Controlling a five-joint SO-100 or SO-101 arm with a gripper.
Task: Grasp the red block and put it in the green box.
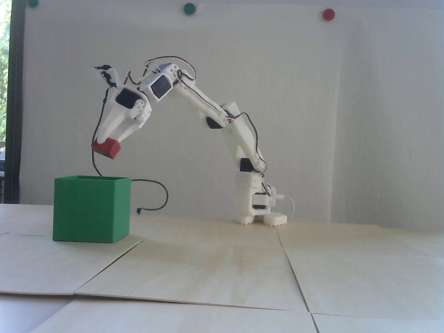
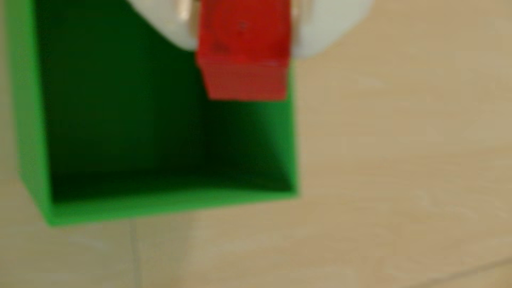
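Note:
My white gripper [image 1: 108,140] is shut on the red block [image 1: 106,148] and holds it in the air above the open top of the green box [image 1: 91,210]. The box stands on the wooden table at the left in the fixed view. In the wrist view the red block [image 2: 243,52] sits between my two white fingers [image 2: 171,25] at the top. It hangs over the right side of the green box [image 2: 166,205], close to its right wall. The box's dark inside shows nothing in it.
A black cable [image 1: 152,194] droops from the wrist behind the box to the table. The arm's base [image 1: 256,208] stands at the back middle. Light wooden panels [image 1: 222,270] with seams cover the table. Green and red round dots [image 1: 328,14] sit on the wall.

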